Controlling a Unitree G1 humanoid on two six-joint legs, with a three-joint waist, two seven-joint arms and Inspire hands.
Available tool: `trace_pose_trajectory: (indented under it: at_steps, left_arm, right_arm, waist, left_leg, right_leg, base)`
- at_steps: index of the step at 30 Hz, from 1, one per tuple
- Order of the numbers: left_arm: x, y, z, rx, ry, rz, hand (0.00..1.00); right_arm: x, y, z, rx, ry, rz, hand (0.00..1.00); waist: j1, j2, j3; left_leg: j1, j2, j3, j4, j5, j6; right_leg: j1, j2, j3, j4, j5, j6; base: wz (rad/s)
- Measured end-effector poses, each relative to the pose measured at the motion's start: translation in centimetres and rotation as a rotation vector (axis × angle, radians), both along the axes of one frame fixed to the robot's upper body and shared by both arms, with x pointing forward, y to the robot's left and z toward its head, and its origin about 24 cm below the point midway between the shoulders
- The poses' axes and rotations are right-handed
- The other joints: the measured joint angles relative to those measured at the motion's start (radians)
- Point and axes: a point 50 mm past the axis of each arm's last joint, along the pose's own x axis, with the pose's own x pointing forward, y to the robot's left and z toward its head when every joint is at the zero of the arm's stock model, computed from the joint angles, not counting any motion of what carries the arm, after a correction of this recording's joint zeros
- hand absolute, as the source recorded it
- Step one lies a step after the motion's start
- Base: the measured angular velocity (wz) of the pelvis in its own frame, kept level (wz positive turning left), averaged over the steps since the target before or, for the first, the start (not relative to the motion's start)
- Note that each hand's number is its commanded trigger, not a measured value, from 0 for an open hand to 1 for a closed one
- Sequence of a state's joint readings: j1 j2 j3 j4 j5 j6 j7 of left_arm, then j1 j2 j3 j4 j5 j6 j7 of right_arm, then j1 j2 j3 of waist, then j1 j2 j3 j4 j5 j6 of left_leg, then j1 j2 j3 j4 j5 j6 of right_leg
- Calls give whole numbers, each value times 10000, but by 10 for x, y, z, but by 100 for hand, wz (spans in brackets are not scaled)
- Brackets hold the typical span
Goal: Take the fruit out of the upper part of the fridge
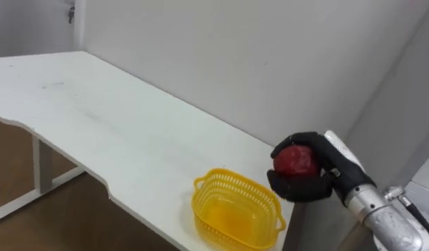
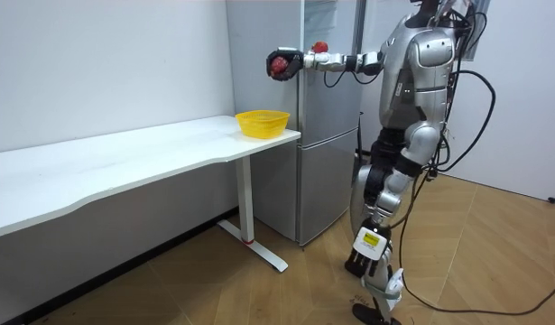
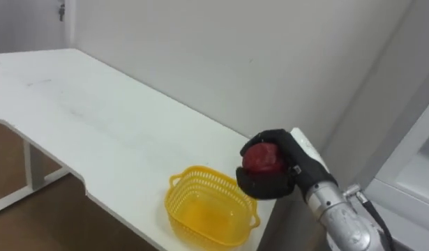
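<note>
Fingers (image 1: 301,189) of the right hand (image 1: 327,171) are curled tight round a red fruit (image 1: 295,160), black digits wrapping it from above and below, so it's properly clutched and not just resting on the palm. That's where the fruit is: up in the air in that hand, arm stretched out straight from the shoulder.

From the head cameras the hand sits just to the right of a yellow plastic basket (image 1: 236,178), not touching it. The basket is a slotted, open-topped one and I can't make out anything inside it. It's parked right at the end of a long white table (image 1: 130,132) that runs along a pale wall.

In the room view the fruit is held well above the basket, over the table's end, with the grey fridge (image 2: 327,117) right behind it. The robot stands upright on the wooden floor in front of that fridge, just past the table's end, torso turned toward the table.
</note>
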State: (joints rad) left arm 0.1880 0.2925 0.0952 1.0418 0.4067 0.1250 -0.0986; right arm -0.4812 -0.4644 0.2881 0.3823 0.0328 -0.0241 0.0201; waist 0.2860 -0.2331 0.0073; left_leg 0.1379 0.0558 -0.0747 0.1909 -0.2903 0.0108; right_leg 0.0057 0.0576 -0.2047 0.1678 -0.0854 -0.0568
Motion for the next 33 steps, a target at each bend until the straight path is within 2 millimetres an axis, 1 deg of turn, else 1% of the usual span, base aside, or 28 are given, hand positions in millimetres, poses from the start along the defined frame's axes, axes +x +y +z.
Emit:
trace_pose_trajectory:
  at_steps: [1, 3, 6, 8, 10, 11, 12, 14, 15, 19, 20, 21, 22, 24, 26, 27, 30, 33]
  left_arm:
    - [0, 0, 0, 4, -2, 5, 0]
    - [0, 0, 0, 4, 1, -14, 0]
    - [5, 0, 0, 13, -43, -10, 0]
    - [13, -1, 0, 8, -209, -63, 0]
    - [17, -1, 0, 49, -242, -194, 0]
    - [20, -1, 1, 68, -261, -309, 0]
    - [23, -1, 1, 77, -278, -486, 0]
    - [28, -3, 1, 76, -306, -750, 0]
    - [31, -4, 1, 63, -326, -890, 0]
    - [35, -6, 1, 42, -369, -1098, 0]
    - [35, -6, 1, 38, -363, -1105, 0]
    - [35, -7, 1, 38, -364, -1108, 0]
    - [35, -7, 1, 38, -373, -1112, 0]
    - [37, -7, 1, 45, -390, -1121, 0]
    - [39, -7, 2, 66, -448, -1135, 0]
    - [40, -7, 2, 79, -473, -1146, 0]
    - [41, -6, 2, 195, -528, -1135, 0]
    - [40, -6, 2, 212, -528, -1134, 0]
  right_arm:
    - [0, 1, -2, -151, 95, 38, 100]
    - [1, 4, -1, -297, 47, 196, 100]
    - [0, 5, -3, -483, 124, 277, 100]
    - [0, 4, -6, -480, 255, 238, 100]
    - [-1, 6, -15, -555, 596, 292, 100]
    - [-2, 8, -20, -682, 797, 380, 100]
    - [-3, 11, -24, -794, 952, 511, 100]
    - [-5, 15, -29, -920, 1135, 686, 100]
    - [-5, 16, -31, -967, 1225, 744, 100]
    - [-5, 15, -33, -920, 1301, 690, 100]
    - [-5, 14, -34, -923, 1312, 646, 87]
    - [-5, 14, -34, -925, 1314, 613, 15]
    - [-5, 13, -34, -904, 1312, 560, 0]
    - [-5, 13, -35, -791, 1319, 434, 0]
    - [-6, 10, -42, -752, 1508, 166, 0]
    - [-6, 9, -44, -788, 1560, 115, 0]
    - [-7, 11, -46, -842, 1639, 191, 0]
    - [-7, 9, -49, -878, 1719, 24, 0]
  waist:
    - [22, -5, -4]
    - [92, -5, 0]
    - [207, -3, 8]
    - [266, -26, 52]
    - [338, -13, 63]
    - [376, 13, 97]
    - [388, 21, 103]
    - [420, 49, 129]
    - [455, 38, 121]
    - [496, 61, 145]
    - [500, 61, 145]
    - [500, 57, 142]
    - [527, 52, 138]
    - [577, 46, 135]
    - [757, 15, 129]
    - [791, 9, 133]
    - [793, 23, 143]
    - [814, 25, 145]
  left_leg:
    - [-54, 2, -2, 5, 0, 0]
    - [-137, 10, 0, 8, 1, -3]
    - [-178, 22, -1, 16, 1, -2]
    - [-276, 9, -2, 21, 1, -2]
    - [-292, 8, 18, -1, 1, -1]
    - [-315, 10, 18, -4, 1, -1]
    - [-390, 11, 7, -2, 1, -2]
    - [-474, 16, 6, 3, 6, -9]
    - [-531, 19, 6, 5, 8, -13]
    - [-647, 24, 8, 20, 14, -16]
    - [-661, 24, 8, 91, 18, -18]
    - [-675, 25, 8, 108, 20, -18]
    - [-710, 26, 12, 152, 21, -20]
    - [-715, 29, 20, 152, 28, -25]
    - [-722, 22, 78, 146, 29, -27]
    - [-733, 24, 79, 145, 29, -27]
    - [-741, 37, 79, 142, 33, -33]
    - [-748, 37, 81, 140, 36, -38]
  right_leg:
    - [-58, 2, 1, 1, 1, 1]
    - [-153, 14, 9, 4, 2, 2]
    - [-178, 13, -2, 0, 2, 2]
    - [-251, -12, -17, -2, 7, 10]
    - [-274, -18, -23, -4, 10, 15]
    - [-291, -26, -85, -7, 11, 17]
    - [-356, -37, -174, -7, 11, 17]
    - [-446, -36, -190, -2, 11, 17]
    - [-492, -35, -198, -4, 11, 17]
    - [-593, -34, -239, -16, 10, 17]
    - [-592, -37, -268, -22, 10, 17]
    - [-593, -40, -290, -23, 10, 17]
    - [-594, -50, -346, -27, 10, 17]
    - [-594, -56, -437, -38, 10, 17]
    - [-565, -55, -440, -165, 10, 17]
    - [-566, -55, -449, -179, 10, 17]
    - [-567, -54, -452, -182, 10, 17]
    - [-571, -56, -451, -182, 10, 17]
  base:
    - [0]
    - [0]
    - [2]
    - [5]
    - [0]
    - [0]
    - [0]
    - [0]
    - [0]
    - [1]
    - [4]
    - [7]
    - [7]
    - [3]
    - [-6]
    - [0]
    - [0]
    - [0]
